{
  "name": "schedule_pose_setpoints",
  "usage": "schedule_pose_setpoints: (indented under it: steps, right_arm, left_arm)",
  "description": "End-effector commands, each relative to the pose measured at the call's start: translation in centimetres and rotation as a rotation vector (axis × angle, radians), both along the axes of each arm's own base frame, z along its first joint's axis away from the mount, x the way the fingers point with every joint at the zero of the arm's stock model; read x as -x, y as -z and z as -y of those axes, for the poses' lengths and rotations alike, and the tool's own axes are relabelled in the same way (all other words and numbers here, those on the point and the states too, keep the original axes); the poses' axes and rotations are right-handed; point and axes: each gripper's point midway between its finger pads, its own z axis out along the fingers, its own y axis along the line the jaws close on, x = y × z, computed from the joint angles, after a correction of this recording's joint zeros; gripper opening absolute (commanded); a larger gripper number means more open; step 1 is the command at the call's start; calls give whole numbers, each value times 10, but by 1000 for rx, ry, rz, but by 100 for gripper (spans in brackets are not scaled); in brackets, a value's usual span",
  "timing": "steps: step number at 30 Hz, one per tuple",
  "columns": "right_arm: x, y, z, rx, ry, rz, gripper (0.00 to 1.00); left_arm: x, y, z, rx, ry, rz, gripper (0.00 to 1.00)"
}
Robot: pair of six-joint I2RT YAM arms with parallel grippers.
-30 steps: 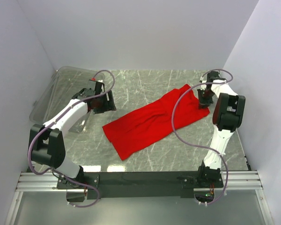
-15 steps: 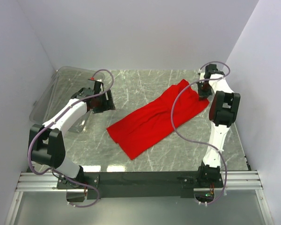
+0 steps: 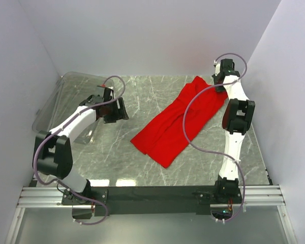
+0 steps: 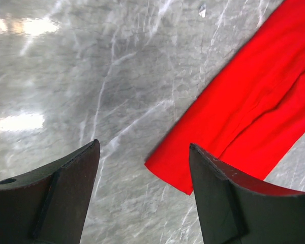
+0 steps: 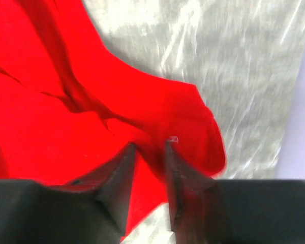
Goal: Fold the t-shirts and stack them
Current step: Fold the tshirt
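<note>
Count: 1 t-shirt [image 3: 180, 119], 1 clear bin [image 3: 66, 96]. T-shirt is on the desk [image 3: 142, 96], long axis diagonal from far-right corner toward near-edge middle. Right hand [image 5: 149, 146] narrow, letting go of the t-shirt's far end. Left hand [image 4: 143, 146] wide, empty.

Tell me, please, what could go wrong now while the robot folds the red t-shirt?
1. The right jaws stand nearly closed around a small ridge at the edge of the red t-shirt; a pull could slip it out.
2. The left jaws hang open over the bare table, off the shirt, so a one-sided pull may skew it.
3. The right arm's cable hangs over the shirt and might catch the cloth.
</note>
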Motion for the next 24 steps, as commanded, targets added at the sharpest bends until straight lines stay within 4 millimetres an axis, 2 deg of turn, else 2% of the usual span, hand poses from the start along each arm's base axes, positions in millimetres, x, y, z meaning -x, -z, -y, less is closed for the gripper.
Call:
schedule_pose_setpoints:
  steps: [1, 2, 3, 4, 5, 7, 9, 11, 12, 13, 15, 16, 18, 19, 21, 22, 24]
  right_arm:
    - [-13, -18, 3, 44, -24, 91, 40]
    - [-10, -42, 8, 56, -14, 136, 45]
    - [-8, -49, 11, 62, -10, 157, 50]
    - [-1, -49, 13, 63, -4, 157, 51]
    - [4, -74, 19, 58, 10, 200, 52]
    - [20, -98, 22, 38, 19, 219, 54]
    - [33, -111, 17, 9, -9, 233, 54]
    - [59, -122, 2, -5, -95, 228, 55]
    - [67, -124, -15, -57, -173, 233, 55]
    - [89, -128, -24, -71, -216, 225, 55]
    - [109, -128, -47, -129, -338, 226, 55]
    - [129, -124, -59, -160, -374, 209, 55]
    - [152, -118, -78, -210, -483, 191, 55]
    - [175, -112, -98, -264, -583, 186, 55]
    - [201, -109, -120, -310, -709, 196, 55]
    - [228, -107, -139, -360, -794, 204, 56]
    - [252, -104, -163, -325, -956, 229, 57]
  left_arm:
    - [-15, 0, 17, 62, 39, 8, 75]
    - [-16, 1, 21, 56, 55, 8, 75]
    - [-17, 5, 23, 48, 62, 0, 75]
    - [-19, 14, 23, 28, 60, -17, 75]
    - [-20, 15, 27, 20, 77, -13, 74]
    - [-21, 27, 30, -1, 89, -34, 74]
    - [-23, 33, 33, -38, 113, -30, 74]
    - [-25, 44, 34, -82, 125, -42, 74]
    - [-26, 47, 32, -96, 125, -48, 73]
    - [-26, 54, 31, -112, 124, -64, 73]
    - [-28, 57, 32, -131, 137, -58, 72]
    - [-27, 60, 32, -135, 145, -63, 72]
    - [-25, 63, 35, -139, 175, -72, 72]
    - [-22, 66, 37, -139, 191, -78, 72]
    - [-15, 68, 44, -128, 245, -85, 72]
    - [-12, 67, 45, -122, 259, -84, 72]
    - [-3, 68, 44, -119, 287, -98, 72]
